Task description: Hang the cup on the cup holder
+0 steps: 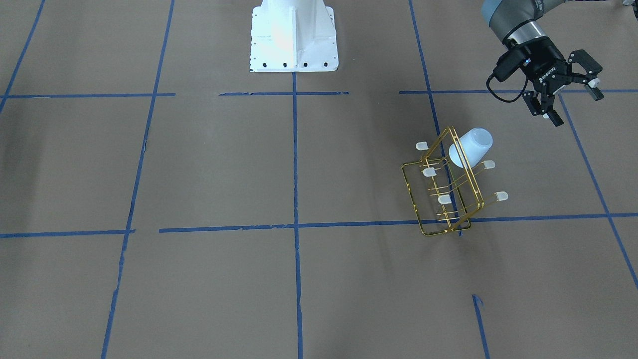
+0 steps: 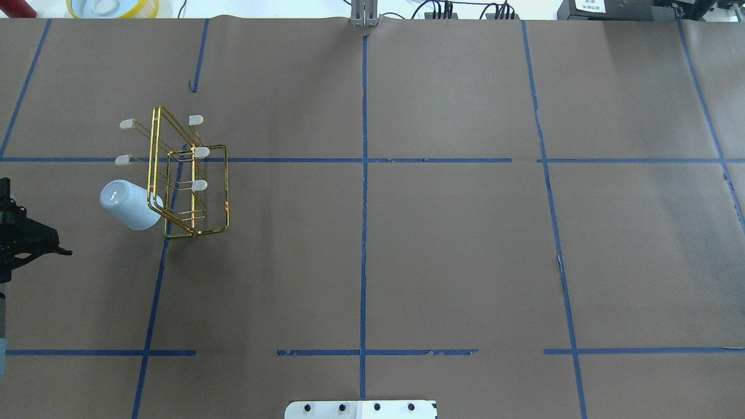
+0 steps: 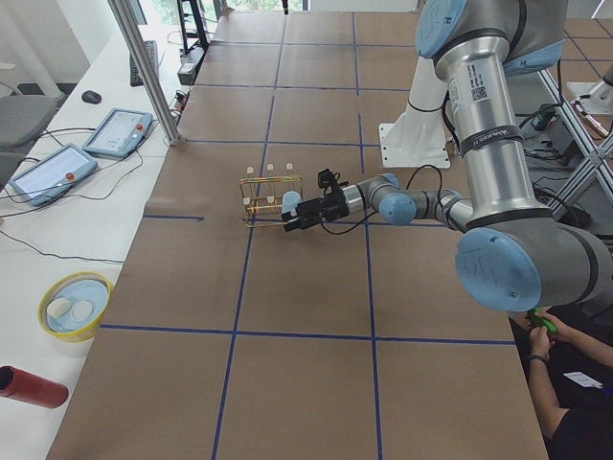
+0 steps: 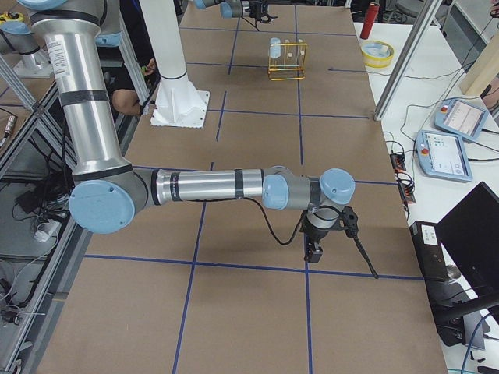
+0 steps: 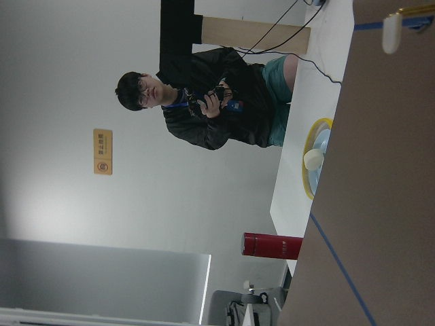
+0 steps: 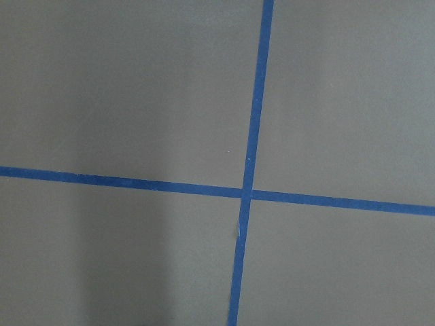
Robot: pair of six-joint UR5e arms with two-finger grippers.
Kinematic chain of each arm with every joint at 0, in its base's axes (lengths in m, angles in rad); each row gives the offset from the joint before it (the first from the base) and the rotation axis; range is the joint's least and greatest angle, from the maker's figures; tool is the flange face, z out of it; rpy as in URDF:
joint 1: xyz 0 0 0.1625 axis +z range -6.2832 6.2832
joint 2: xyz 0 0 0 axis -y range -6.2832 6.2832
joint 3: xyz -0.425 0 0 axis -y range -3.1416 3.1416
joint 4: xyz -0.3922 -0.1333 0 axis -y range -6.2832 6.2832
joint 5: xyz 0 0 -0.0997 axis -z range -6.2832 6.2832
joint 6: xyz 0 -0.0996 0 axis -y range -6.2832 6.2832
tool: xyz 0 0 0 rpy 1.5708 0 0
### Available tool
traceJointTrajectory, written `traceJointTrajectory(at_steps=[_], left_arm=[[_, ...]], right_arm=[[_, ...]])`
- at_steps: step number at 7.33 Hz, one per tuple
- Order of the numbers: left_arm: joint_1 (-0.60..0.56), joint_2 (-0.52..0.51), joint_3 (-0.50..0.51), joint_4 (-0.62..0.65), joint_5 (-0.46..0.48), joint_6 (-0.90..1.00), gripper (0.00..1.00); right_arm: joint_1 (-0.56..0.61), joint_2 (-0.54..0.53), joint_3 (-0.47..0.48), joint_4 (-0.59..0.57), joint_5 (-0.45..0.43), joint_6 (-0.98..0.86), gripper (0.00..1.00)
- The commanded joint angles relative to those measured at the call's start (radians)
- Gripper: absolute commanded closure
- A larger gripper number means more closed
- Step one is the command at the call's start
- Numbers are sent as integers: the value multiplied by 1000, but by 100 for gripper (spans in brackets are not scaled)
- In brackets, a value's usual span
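Observation:
The gold wire cup holder [image 1: 443, 199] stands on the brown table, also in the overhead view [image 2: 195, 192]. The pale blue-white cup [image 1: 471, 146] sits tilted over one of its prongs, mouth toward the frame, on the end nearest the robot [image 2: 129, 205]. My left gripper [image 1: 575, 105] is open and empty, apart from the cup and on its robot side, at the overhead view's left edge [image 2: 29, 241]. My right gripper [image 4: 316, 251] hangs low over the table far from the holder, and I cannot tell if it is open or shut.
The robot's white base [image 1: 294, 37] stands at the table's middle edge. A yellow bowl [image 3: 75, 305] and a red cylinder [image 3: 29, 386] lie on the side bench. An operator [image 5: 204, 98] sits beyond the table's end.

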Motion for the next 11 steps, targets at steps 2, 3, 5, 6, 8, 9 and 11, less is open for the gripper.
traceJointTrajectory(at_steps=[2,3,5,6,8,9,11], left_arm=[[-84,-10,33,-370,-424,-131,0],[-139,-8,33,-459,-558,-94,0],[-345,-18,66,-658,-933,94,0],[-499,-65,126,-729,-1138,214,0],[-670,-110,226,-738,-1507,281,0],[-733,-133,281,-727,-1683,296,0],[-872,-198,338,-477,-1959,408,0]], right_arm=[[0,0,1,0,0,-1,0],[0,0,1,0,0,-1,0],[0,0,1,0,0,-1,0],[0,0,1,0,0,1,0],[0,0,1,0,0,-1,0],[0,0,1,0,0,1,0],[0,0,-1,0,0,1,0]])
